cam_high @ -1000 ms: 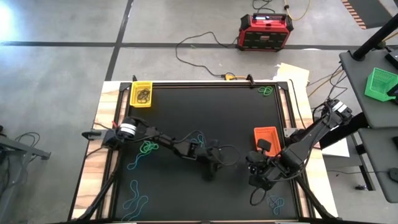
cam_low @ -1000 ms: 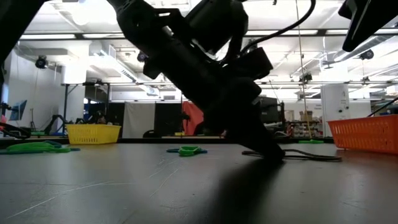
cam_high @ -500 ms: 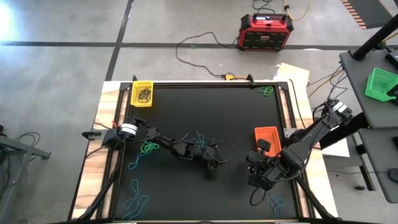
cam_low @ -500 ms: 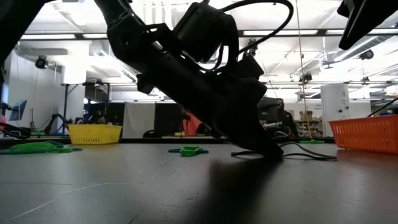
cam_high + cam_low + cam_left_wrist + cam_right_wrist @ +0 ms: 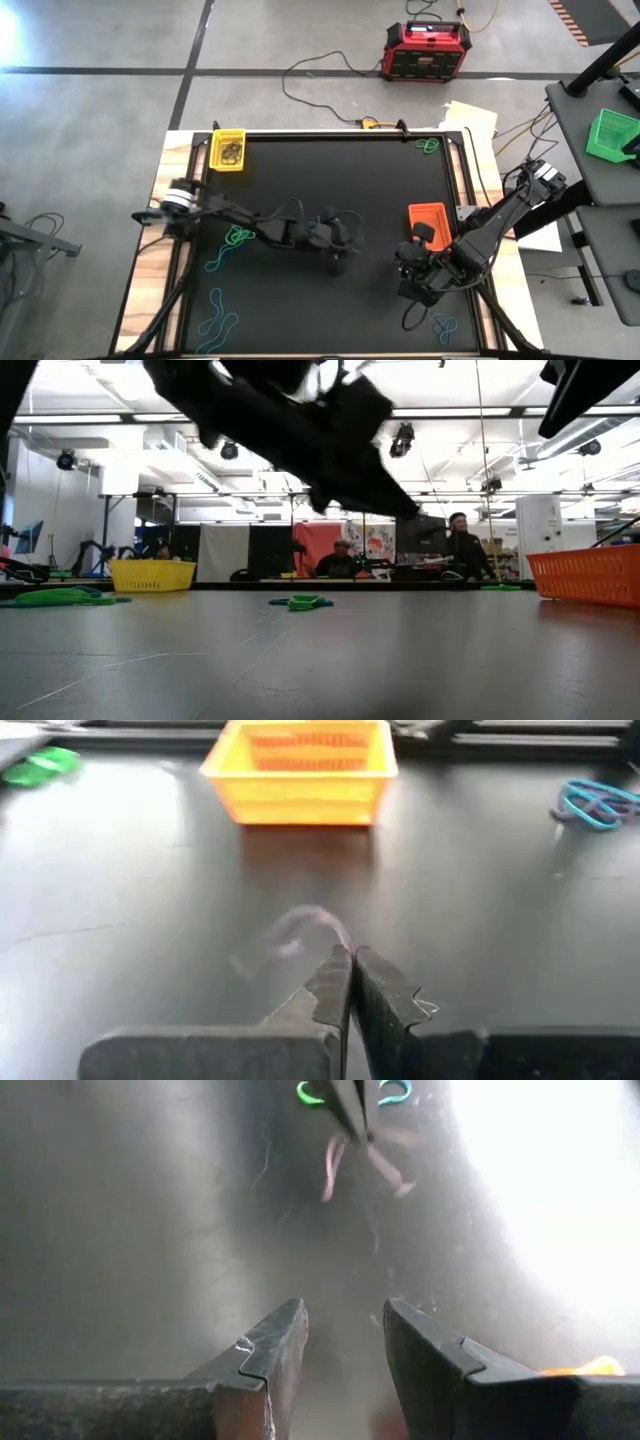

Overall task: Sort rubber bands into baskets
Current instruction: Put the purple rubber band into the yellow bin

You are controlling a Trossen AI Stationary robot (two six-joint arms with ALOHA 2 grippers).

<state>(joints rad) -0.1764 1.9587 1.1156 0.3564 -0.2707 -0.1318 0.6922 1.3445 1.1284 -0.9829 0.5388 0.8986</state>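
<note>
From above, the left gripper [image 5: 338, 250] sits over the middle of the black table [image 5: 380, 180], its arm reaching in from the left edge. The right gripper [image 5: 410, 283] waits low on the right, just below the orange basket [image 5: 428, 220]. The yellow basket [image 5: 229, 150] stands in the far left corner with dark bands inside. Green rubber bands [image 5: 238, 237] lie beside the left arm, blue ones [image 5: 218, 322] near the front left corner, more green ones [image 5: 427, 146] at the far right corner. A green basket [image 5: 611, 135] rests on a separate side table to the right, and a red and black box [image 5: 424, 50] stands on the floor beyond.

From table height, the left arm hangs dark across the upper part, clear of the surface; people sit in the room behind.

Through the left wrist camera, the fingers [image 5: 330, 988] are pressed together on a blurred purplish band [image 5: 312, 923], facing the orange basket [image 5: 300, 770].

Through the right wrist camera, its fingers [image 5: 275, 1342] stand partly apart, holding nothing, with the purplish band [image 5: 333, 1168] dangling from the other gripper farther off.
</note>
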